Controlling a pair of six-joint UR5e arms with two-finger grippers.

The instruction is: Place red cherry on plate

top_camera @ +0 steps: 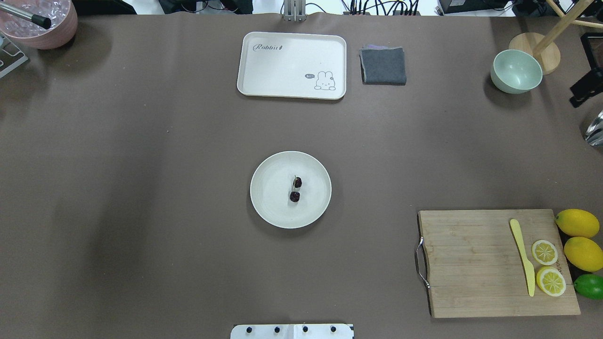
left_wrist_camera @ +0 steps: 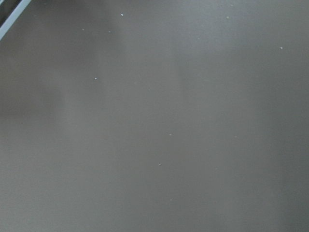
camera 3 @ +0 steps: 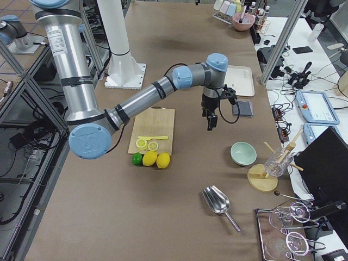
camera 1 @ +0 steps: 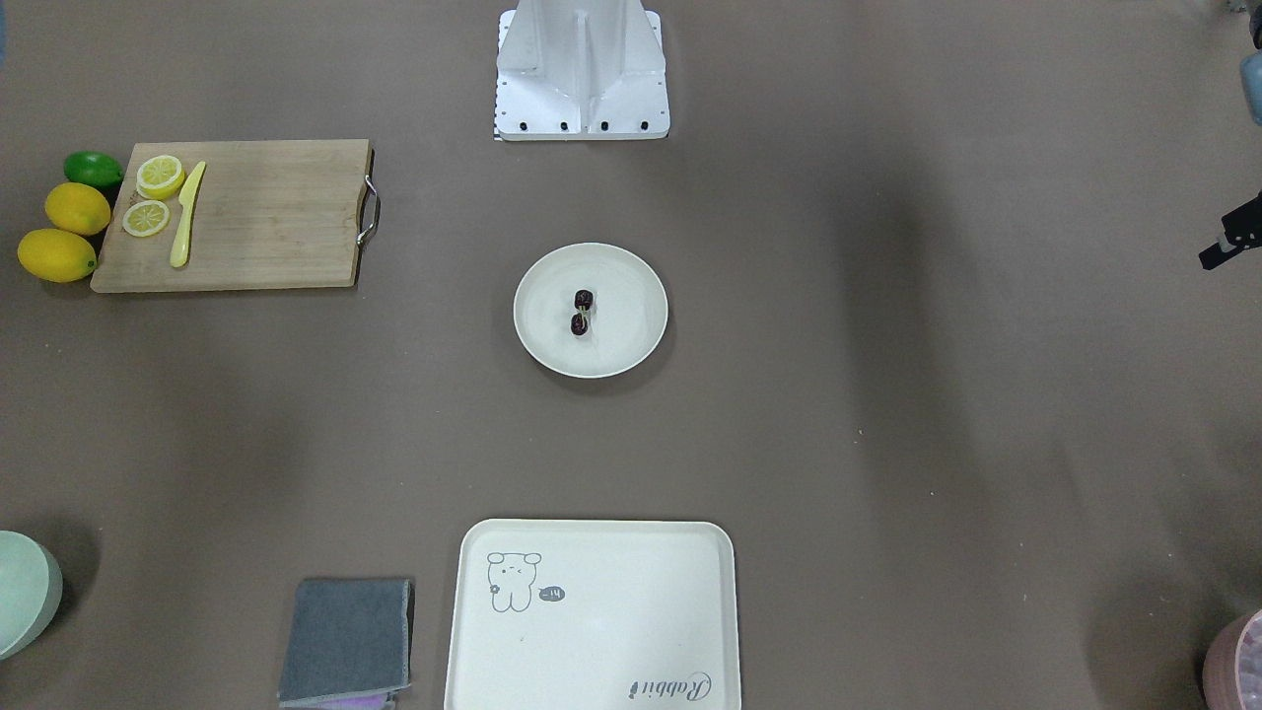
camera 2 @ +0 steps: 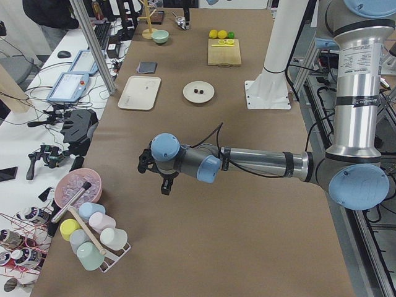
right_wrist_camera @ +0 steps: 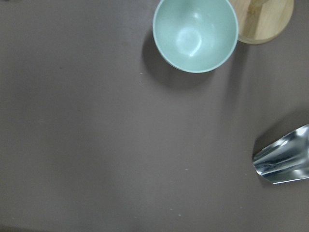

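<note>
The red cherry (top_camera: 295, 189), a joined dark pair with thin stems, lies in the middle of the round cream plate (top_camera: 268, 207) at the table's centre. It also shows on the plate (camera 1: 537, 335) as the red cherry (camera 1: 582, 311). No gripper is near it. My left gripper (camera 2: 164, 185) hangs over bare table far to the left, near the pink bowl. Over the table's right end, my right gripper (camera 3: 210, 122) hangs between the cutting board and the green bowl. Both are wide open. Neither wrist view shows fingers.
A cutting board (top_camera: 471, 263) with a yellow knife, lemon slices, lemons and a lime sits front right. The rabbit tray (top_camera: 292, 56), grey cloth (top_camera: 383, 66) and green bowl (top_camera: 516, 70) line the far side. A metal scoop (camera 3: 217, 201) lies far right, a pink bowl (top_camera: 42, 28) far left.
</note>
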